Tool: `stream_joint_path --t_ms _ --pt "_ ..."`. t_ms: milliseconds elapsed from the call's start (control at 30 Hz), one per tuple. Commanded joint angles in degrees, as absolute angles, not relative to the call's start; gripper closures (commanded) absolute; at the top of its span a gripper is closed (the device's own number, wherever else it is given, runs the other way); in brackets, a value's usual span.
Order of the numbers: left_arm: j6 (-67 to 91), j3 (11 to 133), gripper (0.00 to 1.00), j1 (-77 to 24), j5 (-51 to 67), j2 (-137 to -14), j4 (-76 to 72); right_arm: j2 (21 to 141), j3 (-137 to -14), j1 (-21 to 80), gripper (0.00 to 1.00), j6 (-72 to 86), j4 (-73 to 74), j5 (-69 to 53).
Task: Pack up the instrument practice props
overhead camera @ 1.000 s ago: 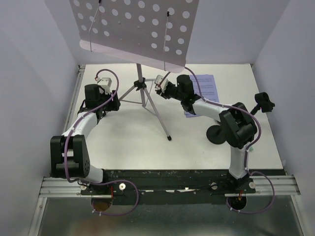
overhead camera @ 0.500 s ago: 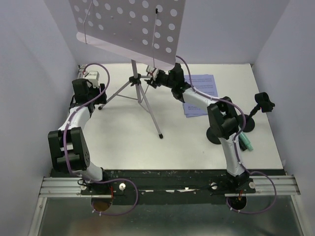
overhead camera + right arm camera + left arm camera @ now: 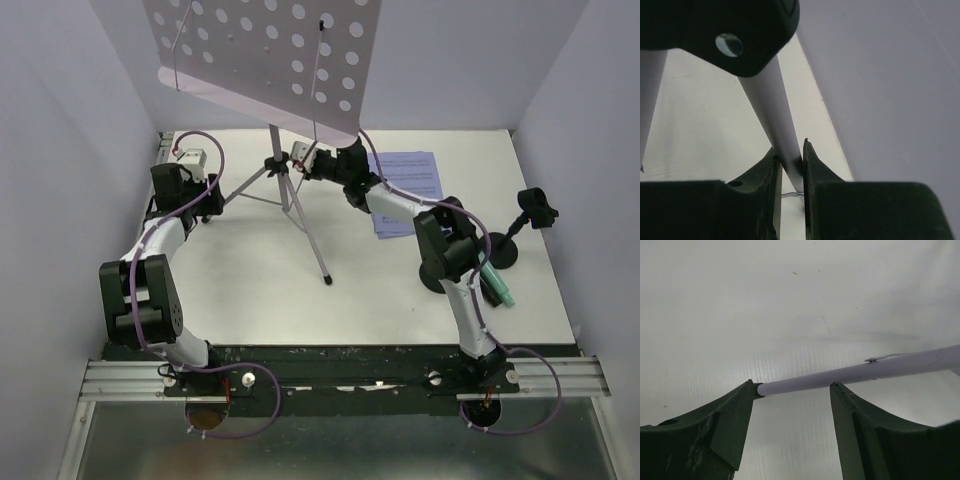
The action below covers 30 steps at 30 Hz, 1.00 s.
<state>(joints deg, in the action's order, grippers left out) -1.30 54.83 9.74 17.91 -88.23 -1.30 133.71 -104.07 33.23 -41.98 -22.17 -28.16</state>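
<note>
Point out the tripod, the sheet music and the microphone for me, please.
tripod point(image 3: 772, 110): right wrist view, on its silver tube.
sheet music point(image 3: 412, 176): top external view, on the printed top page.
microphone point(image 3: 500, 288): top external view, on its teal body.

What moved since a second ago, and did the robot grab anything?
The music stand slid to the left. The right gripper followed it and closed on one stand leg. The teal microphone came into view from under the right arm. The left gripper stayed open by another leg, and the music pages and clip holder did not move.
</note>
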Motion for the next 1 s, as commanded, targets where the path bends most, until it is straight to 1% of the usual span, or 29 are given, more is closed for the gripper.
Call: stream_joint_path --t_ms 0,100,200,333,400,500,533,600,733,967 --pt "1.67 57.21 0.28 9.67 21.01 -90.88 -2.46 126.66 -93.8 33.4 0.88 -38.41 -25.04 -26.11" --pt "1.84 57.83 0.28 9.67 21.18 -90.97 -2.2 122.36 -86.77 33.31 0.93 -38.59 -26.1 -24.36" --pt "1.15 56.09 0.28 9.67 25.38 -88.43 -3.33 118.05 -82.37 33.92 1.0 -36.39 -25.14 -19.35" --pt "-3.58 49.32 0.28 8.88 33.99 -80.62 -7.29 113.65 -77.71 34.63 1.0 -33.06 -22.33 -14.17" --pt "-8.68 45.55 0.28 6.52 35.59 -74.91 -8.34 111.98 -75.34 35.15 1.0 -31.91 -22.24 -11.62" --pt "-19.3 39.39 0.28 0.28 36.13 -66.38 -11.85 109.96 -72.87 35.86 1.0 -30.42 -21.71 -8.27" --pt "-22.64 38.07 0.28 -3.83 35.69 -63.92 -13.17 109.43 -72.08 36.03 1.0 -29.89 -21.27 -7.83" --pt "-27.57 36.92 0.28 -8.85 35.16 -61.18 -14.67 108.29 -70.93 36.38 1.0 -29.36 -20.57 -7.3" --pt "-32.77 38.93 0.33 -13.7 34.98 -61.52 -15.56 107.32 -69.87 36.65 1.0 -27.78 -18.46 -6.94" --pt "-35.94 42.18 0.39 -15.82 35.68 -63.72 -15.03 106.88 -68.29 36.74 1.0 -26.98 -17.93 -7.21"
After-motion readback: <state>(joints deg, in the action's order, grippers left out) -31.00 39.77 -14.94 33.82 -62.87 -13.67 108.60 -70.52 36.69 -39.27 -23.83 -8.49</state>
